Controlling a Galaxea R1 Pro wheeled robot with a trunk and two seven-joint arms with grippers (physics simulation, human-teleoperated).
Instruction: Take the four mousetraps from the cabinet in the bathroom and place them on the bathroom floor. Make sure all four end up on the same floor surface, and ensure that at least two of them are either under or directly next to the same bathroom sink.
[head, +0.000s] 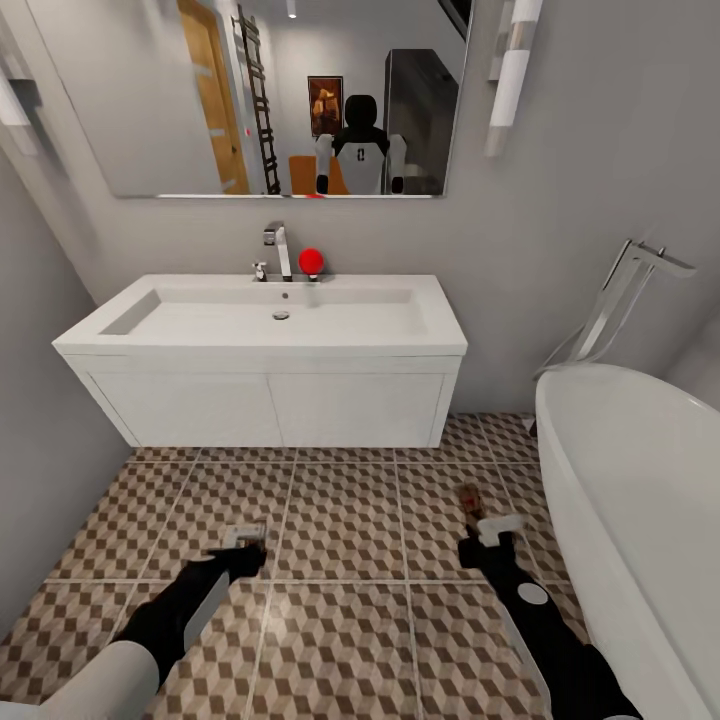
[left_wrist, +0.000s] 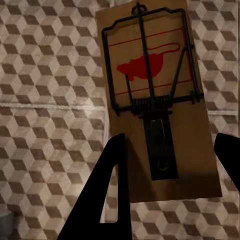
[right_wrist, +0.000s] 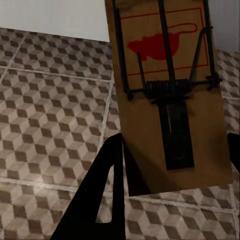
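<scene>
I face the white sink (head: 150, 335) with its chrome tap (head: 280, 250) on a white vanity unit. Both arms reach low over the cube-patterned bathroom floor (head: 340, 520) in front of it. My left gripper (head: 240, 548) (left_wrist: 170, 145) is shut on a tan mousetrap (left_wrist: 150, 65) with black wire and a red mouse mark, held above the tiles. In my right gripper (head: 490, 530) (right_wrist: 175, 140), also shut, a second mousetrap (head: 470, 497) (right_wrist: 165, 45) hangs over the floor nearer the bathtub. The cabinet is in view.
A white oval bathtub (head: 640, 480) with a chrome floor tap (head: 620, 300) fills the right side. A grey wall (head: 30, 400) closes the left. A red ball (head: 311, 261) sits by the tap, under a wide mirror (head: 200, 100).
</scene>
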